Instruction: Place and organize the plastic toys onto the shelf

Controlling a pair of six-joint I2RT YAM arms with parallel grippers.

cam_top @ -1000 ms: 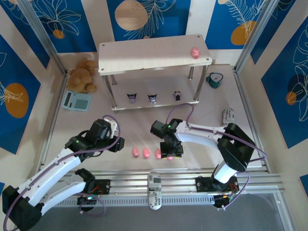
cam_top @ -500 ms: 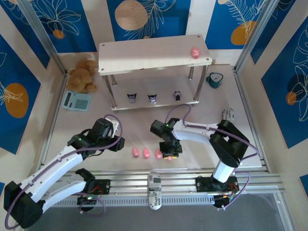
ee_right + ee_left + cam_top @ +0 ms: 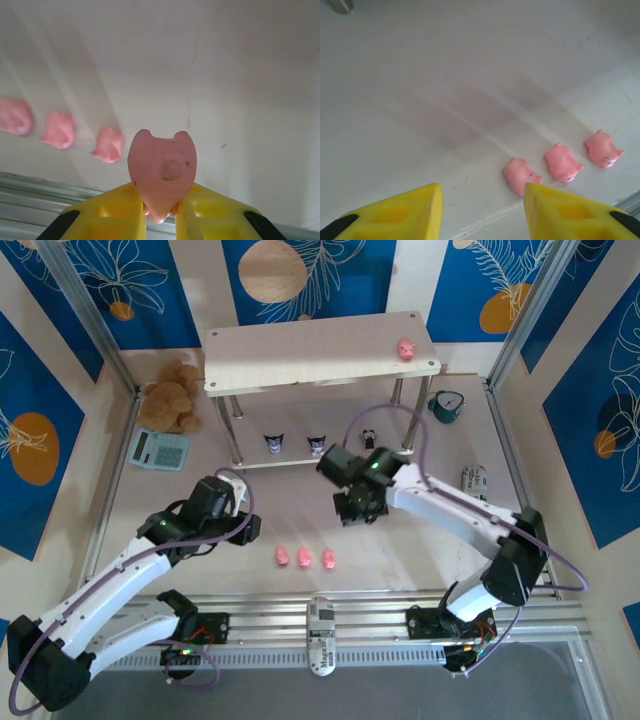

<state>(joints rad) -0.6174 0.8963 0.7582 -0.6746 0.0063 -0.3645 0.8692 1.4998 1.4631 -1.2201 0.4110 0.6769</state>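
- Left of the shelf [image 3: 300, 352]: teddy bear [image 3: 170, 398], calculator [image 3: 160, 449].
- Shelf top board: one pink pig [image 3: 406, 348] at the right end. Lower board: three dark figurines [image 3: 316, 443] in a row.
- Front-left of shelf: left gripper [image 3: 481, 210], jaws apart, empty.
- Before shelf: row of three pigs [image 3: 304, 558].
- Before shelf, raised: right gripper [image 3: 160, 200], clamped on a fourth pig [image 3: 162, 167].
- Right of shelf: teal alarm clock [image 3: 446, 406].

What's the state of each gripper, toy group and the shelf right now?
right gripper: shut on held pig, off the table
left gripper: open, empty
three pigs: lying on table in a row
top pig: on upper board of shelf
dark figurines: on lower board
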